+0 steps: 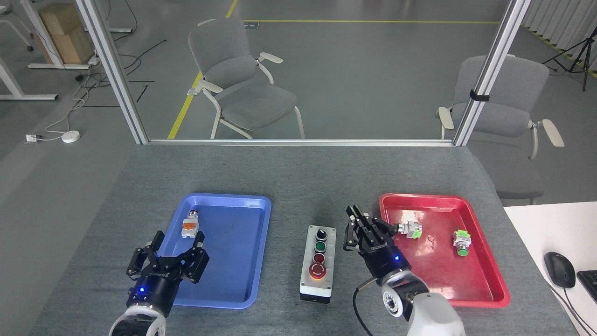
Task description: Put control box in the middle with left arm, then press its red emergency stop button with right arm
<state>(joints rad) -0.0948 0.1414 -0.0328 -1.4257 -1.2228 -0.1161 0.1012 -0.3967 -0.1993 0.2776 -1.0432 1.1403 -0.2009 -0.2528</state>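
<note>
The right hand (363, 229) hovers between the control box (318, 263) and the red tray (485, 275), fingers drawn close together, holding nothing. The left hand (168, 254) sits at the near left edge of the blue tray (254, 261), fingers spread, empty. The control box lies on the grey worktop (298, 172) between both trays, clear of both hands. Its red emergency stop button (316, 269) is nearest the robot and uncovered.

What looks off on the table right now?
Nothing stands out. The control box sits upright between the blue tray and red tray, all four controls visible. The loose switches lie inside the trays. Both grippers are clear of it.
</note>
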